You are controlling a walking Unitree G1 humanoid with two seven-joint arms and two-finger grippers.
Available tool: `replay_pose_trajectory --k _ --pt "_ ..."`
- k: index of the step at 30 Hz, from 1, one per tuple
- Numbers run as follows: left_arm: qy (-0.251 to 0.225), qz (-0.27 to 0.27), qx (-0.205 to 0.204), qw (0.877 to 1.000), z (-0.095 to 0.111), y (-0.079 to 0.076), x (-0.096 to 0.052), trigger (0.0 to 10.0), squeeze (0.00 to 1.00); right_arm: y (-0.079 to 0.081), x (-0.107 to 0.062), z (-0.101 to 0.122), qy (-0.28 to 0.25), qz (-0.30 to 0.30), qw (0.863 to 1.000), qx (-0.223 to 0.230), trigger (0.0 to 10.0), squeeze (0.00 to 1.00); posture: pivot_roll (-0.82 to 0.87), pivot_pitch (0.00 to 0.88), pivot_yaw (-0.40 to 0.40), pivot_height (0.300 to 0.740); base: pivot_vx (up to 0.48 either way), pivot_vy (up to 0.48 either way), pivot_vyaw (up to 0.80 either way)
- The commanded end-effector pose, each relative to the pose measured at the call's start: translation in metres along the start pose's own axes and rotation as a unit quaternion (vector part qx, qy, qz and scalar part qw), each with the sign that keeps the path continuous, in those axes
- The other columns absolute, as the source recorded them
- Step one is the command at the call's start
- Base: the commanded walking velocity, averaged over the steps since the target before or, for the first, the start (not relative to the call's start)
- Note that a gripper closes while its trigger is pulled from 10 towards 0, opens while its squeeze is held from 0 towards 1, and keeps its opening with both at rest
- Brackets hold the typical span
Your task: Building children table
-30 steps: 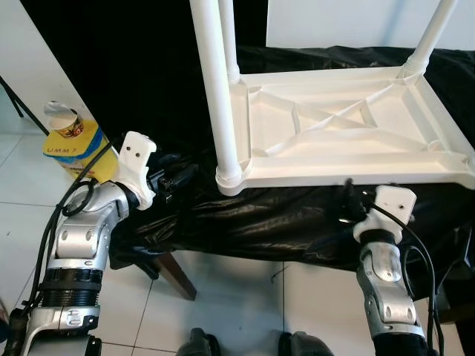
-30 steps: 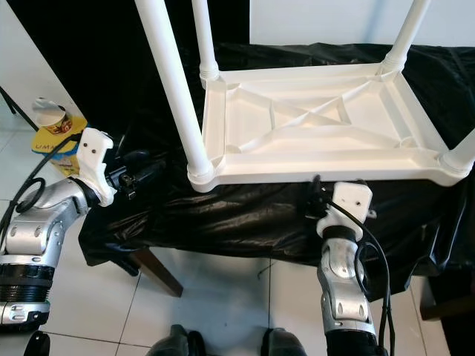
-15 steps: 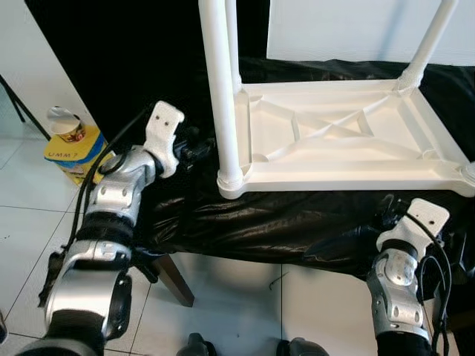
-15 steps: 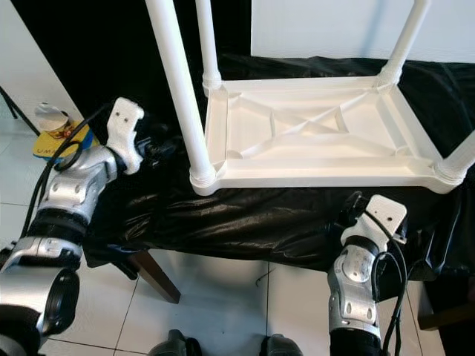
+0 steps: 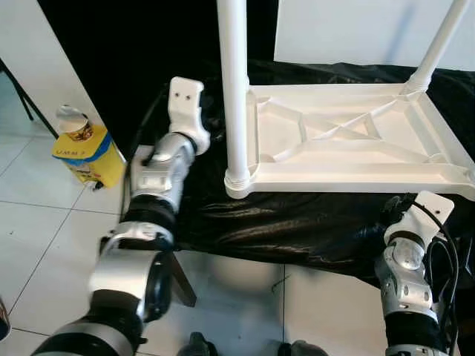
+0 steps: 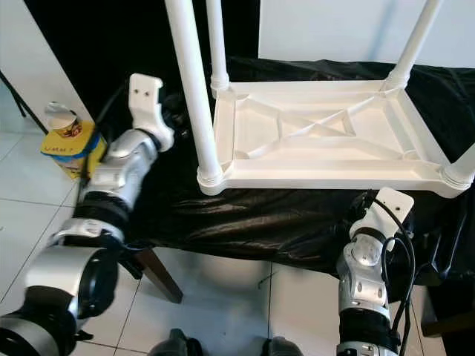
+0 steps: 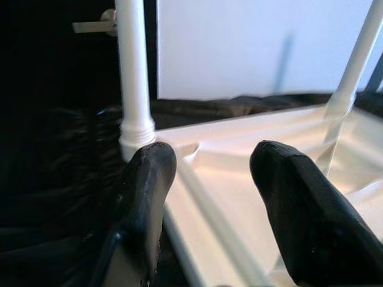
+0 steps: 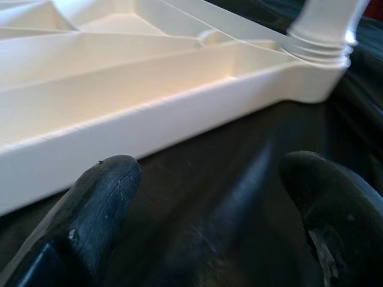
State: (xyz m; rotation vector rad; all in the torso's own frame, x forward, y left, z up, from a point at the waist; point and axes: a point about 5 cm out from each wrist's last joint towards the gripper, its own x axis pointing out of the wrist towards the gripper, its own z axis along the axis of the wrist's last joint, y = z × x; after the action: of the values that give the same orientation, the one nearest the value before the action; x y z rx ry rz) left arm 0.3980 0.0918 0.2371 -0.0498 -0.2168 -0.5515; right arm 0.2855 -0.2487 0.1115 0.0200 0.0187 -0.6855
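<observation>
White plastic children's table (image 5: 349,144) lies upside down on black-sheeted worktop (image 5: 282,222), legs up. Left claw (image 7: 209,197) at approx 9 o'clock of it, by near-left white round leg (image 5: 234,89), fingers wide apart, holding nothing. Right claw (image 8: 203,221) at approx 5 o'clock, below front rim, also wide open, empty. Yellow carton (image 5: 83,148) on floor, far left.

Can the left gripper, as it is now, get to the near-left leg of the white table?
Probably yes. The left gripper is open beside the table's left edge, and the near-left leg stands upright close by with nothing between them; only the black cloth lies beneath.
</observation>
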Motion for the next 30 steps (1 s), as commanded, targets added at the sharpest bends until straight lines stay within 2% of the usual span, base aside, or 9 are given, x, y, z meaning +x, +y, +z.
replay_pose_trajectory --k 1,11,18,21,23,25,27,29,30 --pt "-0.01 -0.017 -0.006 1.0 0.0 -0.007 0.004 10.0 0.0 0.0 0.0 -0.006 0.016 0.008 1.0 -0.008 10.0 0.0 -0.09 0.087 0.006 0.74 0.0 0.0 0.0" --pt "0.002 -0.063 -0.026 0.998 -0.004 -0.033 0.019 10.0 0.0 -0.002 0.005 0.001 0.008 0.028 0.999 -0.021 10.0 0.0 -0.11 0.164 0.021 0.74 0.0 0.0 0.0" --pt "-0.055 -0.211 -0.078 0.973 0.007 -0.07 0.02 10.0 0.0 0.002 0.011 0.004 0.017 0.056 0.998 -0.023 10.0 0.0 -0.11 0.193 0.022 0.74 0.0 0.0 0.0" --pt "-0.086 -0.297 -0.097 0.946 0.012 -0.09 0.013 10.0 0.0 0.003 0.016 0.006 0.019 0.066 0.997 -0.024 10.0 0.0 -0.11 0.207 0.022 0.74 0.0 0.0 0.0" --pt "-0.104 -0.381 -0.121 0.911 0.014 -0.107 0.0 10.0 0.0 0.006 0.02 0.008 0.016 0.085 0.996 -0.026 10.0 0.0 -0.11 0.21 0.018 0.74 0.0 0.0 0.0" --pt "-0.104 -0.381 -0.121 0.911 0.014 -0.107 0.0 10.0 0.0 0.006 0.02 0.008 0.016 0.085 0.996 -0.026 10.0 0.0 -0.11 0.21 0.018 0.74 0.0 0.0 0.0" --pt "-0.112 -0.447 -0.147 0.875 0.015 -0.13 -0.015 10.0 0.0 0.006 0.022 0.01 0.019 0.104 0.994 -0.032 10.0 0.0 -0.11 0.22 -0.013 0.74 0.0 0.0 0.0" --pt "-0.112 -0.447 -0.147 0.875 0.015 -0.13 -0.015 10.0 0.0 0.006 0.022 0.01 0.019 0.104 0.994 -0.032 10.0 0.0 -0.11 0.22 -0.013 0.74 0.0 0.0 0.0" --pt "-0.115 -0.473 -0.156 0.859 0.016 -0.142 -0.023 10.0 0.0 0.006 0.024 0.011 0.019 0.113 0.993 -0.037 10.0 0.0 -0.11 0.222 -0.03 0.74 0.0 0.0 0.0"
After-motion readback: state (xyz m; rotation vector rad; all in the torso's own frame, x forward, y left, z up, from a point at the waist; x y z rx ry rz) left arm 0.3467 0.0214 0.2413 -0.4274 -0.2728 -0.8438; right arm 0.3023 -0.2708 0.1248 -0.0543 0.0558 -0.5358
